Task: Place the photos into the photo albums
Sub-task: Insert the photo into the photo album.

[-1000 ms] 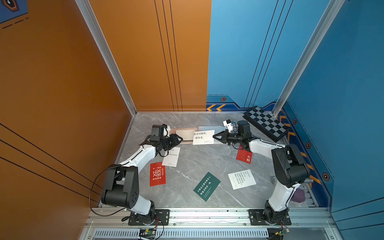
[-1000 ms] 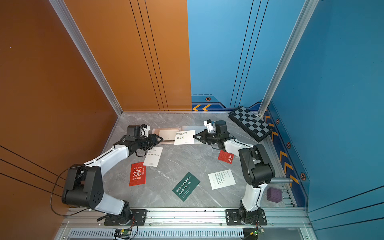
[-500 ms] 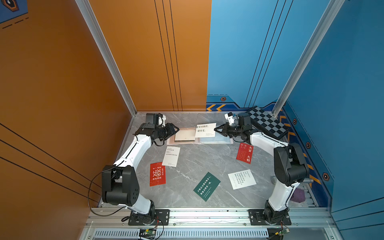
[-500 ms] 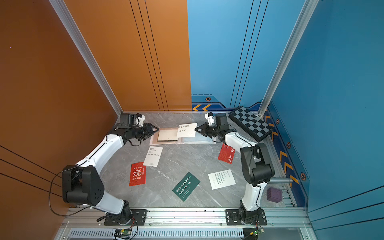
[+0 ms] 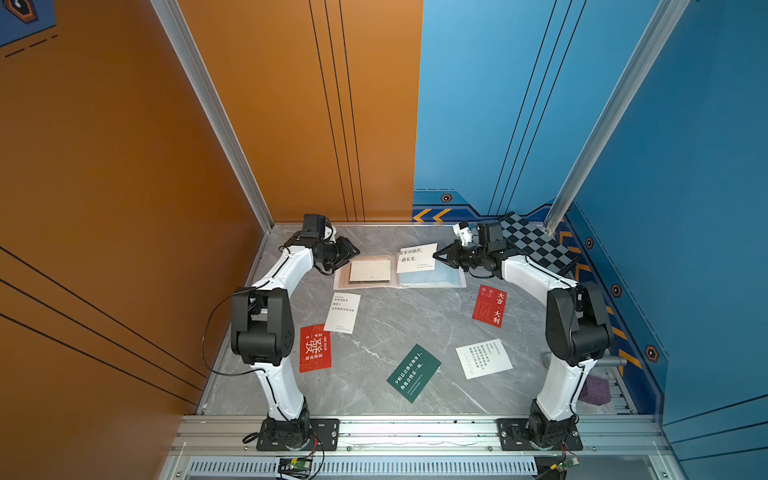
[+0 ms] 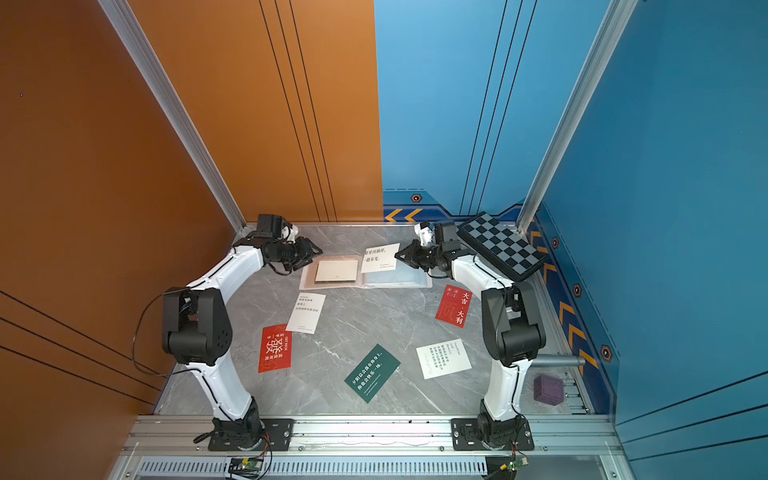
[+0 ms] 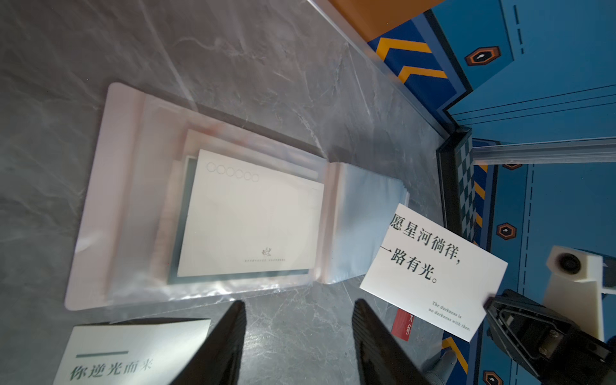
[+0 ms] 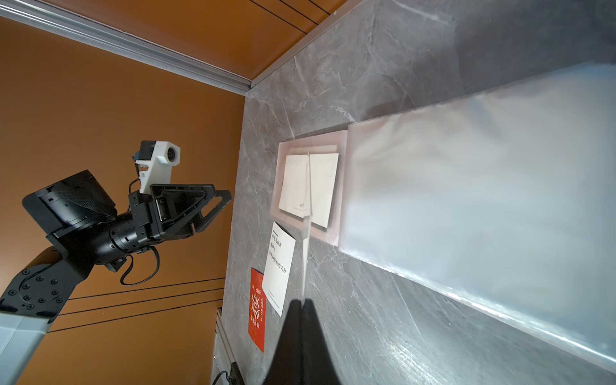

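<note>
The photo album (image 5: 436, 279) (image 6: 399, 280) lies open at the back of the table, with a pale card (image 7: 250, 216) in its left clear sleeve. My right gripper (image 5: 436, 256) (image 8: 301, 301) is shut on a white photo (image 5: 417, 257) (image 7: 433, 266), holding it in the air over the bluish right page (image 8: 466, 200). My left gripper (image 5: 353, 252) (image 7: 298, 305) hovers open and empty at the album's left edge. On the table lie other photos: a white one (image 5: 341, 312), a red one (image 5: 315, 348), a dark green one (image 5: 413, 372), another white one (image 5: 484, 358) and another red one (image 5: 489, 306).
A black-and-grey checkered board (image 5: 536, 243) leans in the back right corner, just behind my right arm. A purple cube (image 6: 548, 388) sits off the table's right edge. Orange and blue walls close in the back and sides.
Both grippers have moved toward the back wall. The right one carried the white photo with it, and the left one drew off to the album's left edge.
</note>
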Tool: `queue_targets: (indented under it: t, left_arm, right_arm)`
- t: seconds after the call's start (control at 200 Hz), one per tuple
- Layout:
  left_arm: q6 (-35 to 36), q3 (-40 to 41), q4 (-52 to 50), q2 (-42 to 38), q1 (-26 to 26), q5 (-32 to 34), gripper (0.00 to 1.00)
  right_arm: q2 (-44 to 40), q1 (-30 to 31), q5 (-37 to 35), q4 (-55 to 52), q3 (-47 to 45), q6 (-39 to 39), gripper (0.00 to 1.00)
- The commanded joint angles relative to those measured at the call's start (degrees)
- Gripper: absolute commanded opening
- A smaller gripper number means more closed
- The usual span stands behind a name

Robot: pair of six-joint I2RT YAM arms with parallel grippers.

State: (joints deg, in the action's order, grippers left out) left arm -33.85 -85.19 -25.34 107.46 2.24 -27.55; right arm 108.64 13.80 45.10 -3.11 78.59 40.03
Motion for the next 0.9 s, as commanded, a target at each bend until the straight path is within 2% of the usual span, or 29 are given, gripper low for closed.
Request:
queue_targets:
  t: [0.0, 0.18, 0.365, 0.596, 0.721, 0.896]
  left_arm:
    - [2.18, -0.46, -1.55, -0.01, -2.61, -1.07, 0.54]
    - [-0.33, 0.39, -1.69, 0.87, -6.94, -2.44, 0.53]
    - [0.7, 0.68, -1.64, 0.49, -6.46, -1.35, 0.53]
    - [-0.76, -0.11, -1.64, 2.67, -6.39, -4.85, 0.53]
    - [-0.13, -0.58, -4.11, 3.05, -6.48, -3.07, 0.53]
    - [-0.43, -1.17, -4.89, 4.18, -6.47, -3.88, 0.54]
  right_arm:
    - [1.95, -0.24, -1.41, -2.59, 2.42, -1.08, 0.03]
    - [5.1, 0.1, -0.93, -4.33, 5.72, -0.95, 0.03]
    - [7.53, -0.03, -1.03, -5.82, 8.45, -1.4, 0.03]
    - [9.56, 0.02, -0.51, -6.2, 10.08, -0.39, 0.03]
    - [9.82, 0.15, -1.04, -6.2, 10.46, 0.03, 0.03]
    - [11.88, 0.53, -1.43, -6.2, 11.26, 0.22, 0.03]
